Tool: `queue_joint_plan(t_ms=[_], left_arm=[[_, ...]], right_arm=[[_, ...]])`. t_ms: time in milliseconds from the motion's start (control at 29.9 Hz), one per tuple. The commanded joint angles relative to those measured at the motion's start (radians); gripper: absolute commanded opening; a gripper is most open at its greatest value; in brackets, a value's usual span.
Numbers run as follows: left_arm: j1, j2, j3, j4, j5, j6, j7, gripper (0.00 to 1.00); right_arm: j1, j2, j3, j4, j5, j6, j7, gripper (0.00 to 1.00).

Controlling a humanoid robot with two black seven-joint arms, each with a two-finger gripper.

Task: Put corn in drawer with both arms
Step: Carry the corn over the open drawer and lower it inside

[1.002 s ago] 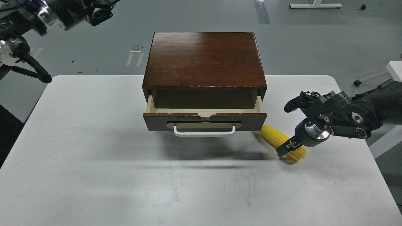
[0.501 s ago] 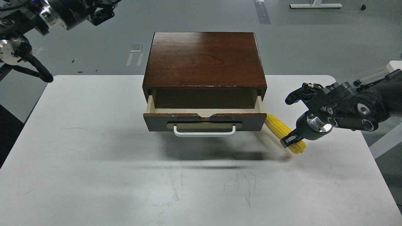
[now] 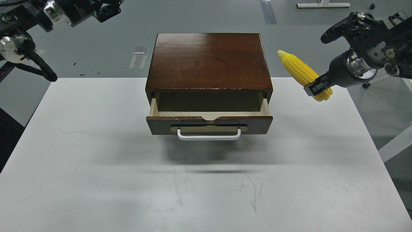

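Right claw (image 3: 317, 87) pinches corn (image 3: 301, 72) near its butt, upper right of frame. Carry left, lower tip-first into open drawer (image 3: 209, 113). Left claw (image 3: 109, 8): can't tell.

White worktop (image 3: 96, 180), scuffed near its front edge, carries only the dark wooden box (image 3: 209, 61), its drawer (image 3: 209, 120) open.
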State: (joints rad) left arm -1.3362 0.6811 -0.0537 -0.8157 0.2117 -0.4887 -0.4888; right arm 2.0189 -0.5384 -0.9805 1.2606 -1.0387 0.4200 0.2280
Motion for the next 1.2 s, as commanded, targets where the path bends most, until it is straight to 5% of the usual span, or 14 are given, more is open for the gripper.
queue_joint_plan(t_ms=[0, 167, 301, 534, 1035, 1069, 1102, 1169], left_arm=[[0.002, 0.001, 0.0, 0.0, 0.0, 0.0, 0.0, 0.98], [0.002, 0.009, 0.0, 0.0, 0.0, 0.0, 0.0, 0.98], [0.002, 0.017, 0.001, -0.002, 0.002, 0.0, 0.0, 0.98], [0.0, 0.029, 0.0, -0.003, 0.002, 0.0, 0.0, 0.98], [0.0, 0.058, 0.001, -0.008, 0.002, 0.0, 0.0, 0.98], [0.002, 0.058, 0.001, -0.008, 0.002, 0.0, 0.0, 0.98], [0.002, 0.058, 0.001, -0.008, 0.002, 0.0, 0.0, 0.98], [0.0, 0.058, 0.001, -0.008, 0.002, 0.0, 0.0, 0.98]], right_arm=[[0.073, 0.046, 0.071, 0.003, -0.009, -0.009, 0.033, 0.0], [0.112, 0.211, 0.08, -0.004, -0.131, -0.147, 0.189, 0.0], [0.121, 0.293, 0.08, -0.001, -0.202, -0.205, 0.261, 0.0], [0.123, 0.415, 0.077, -0.003, -0.351, -0.299, 0.261, 0.0], [0.057, 0.479, 0.042, -0.055, -0.354, -0.303, 0.261, 0.0], [0.057, 0.479, 0.042, -0.053, -0.354, -0.303, 0.261, 0.01], [0.055, 0.479, 0.04, -0.053, -0.354, -0.302, 0.261, 0.14], [0.055, 0.477, 0.04, -0.053, -0.353, -0.3, 0.261, 0.18]])
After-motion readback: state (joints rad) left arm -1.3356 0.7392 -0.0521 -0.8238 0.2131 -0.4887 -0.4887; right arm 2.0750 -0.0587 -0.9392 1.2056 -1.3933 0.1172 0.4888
